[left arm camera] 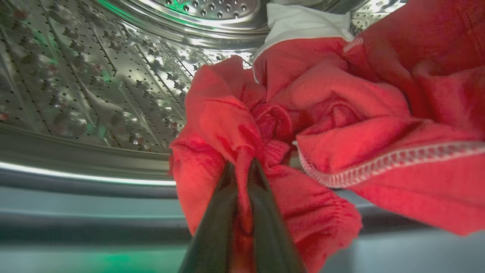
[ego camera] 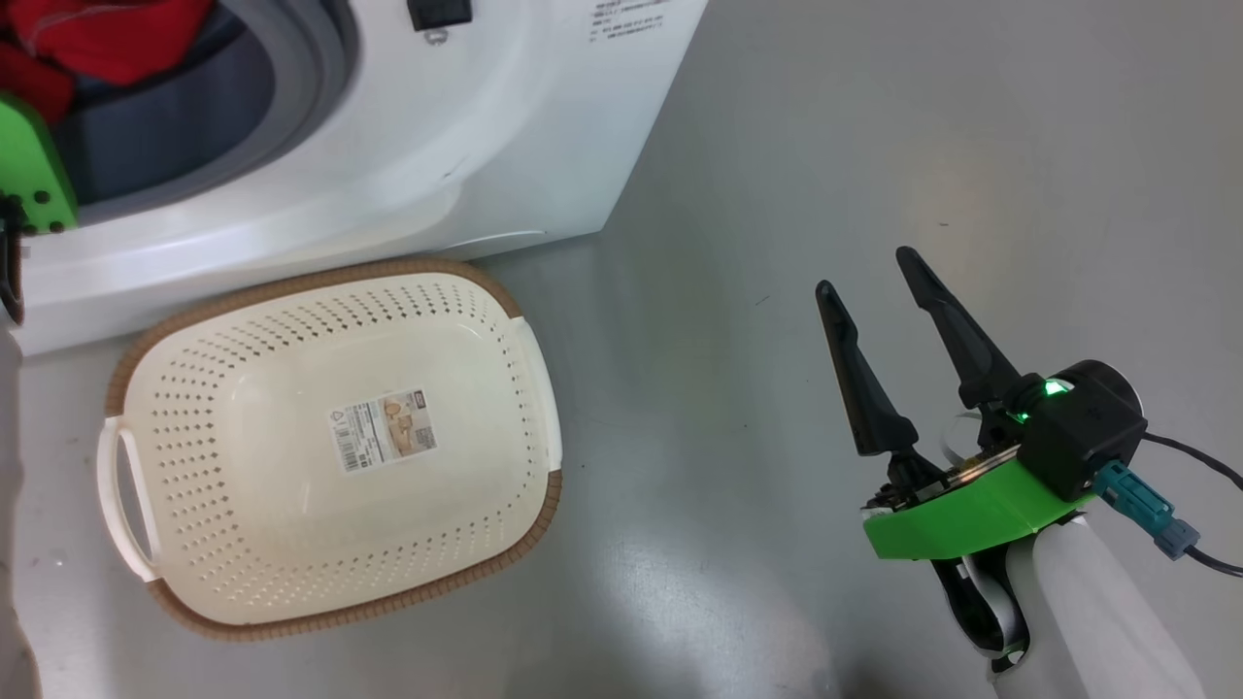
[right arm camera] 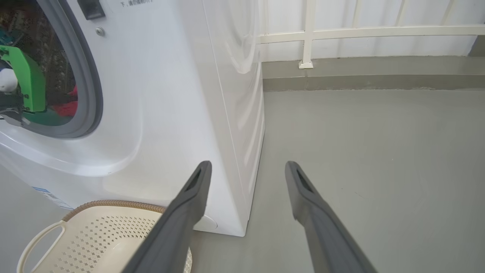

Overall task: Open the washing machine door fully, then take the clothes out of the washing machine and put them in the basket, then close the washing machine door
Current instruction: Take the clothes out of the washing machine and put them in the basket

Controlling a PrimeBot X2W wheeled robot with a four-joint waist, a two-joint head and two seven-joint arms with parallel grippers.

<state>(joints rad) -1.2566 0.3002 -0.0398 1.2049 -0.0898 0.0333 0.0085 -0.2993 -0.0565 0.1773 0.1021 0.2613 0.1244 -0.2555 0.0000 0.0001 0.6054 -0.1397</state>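
**Left gripper (left arm camera: 243, 166) pinches red clothes (left arm camera: 341, 125) in the drum (left arm camera: 94, 76)**

Head view: the cream basket (ego camera: 291, 282) sits on the grey floor (ego camera: 825, 126), just in front of the white washing machine (ego camera: 408, 146). The right gripper (ego camera: 866, 272) hangs well to its right, fingers spread.
Left wrist view: the fingers are pressed together on a red fold.
Right wrist view: the spread fingers point toward the machine's front corner.
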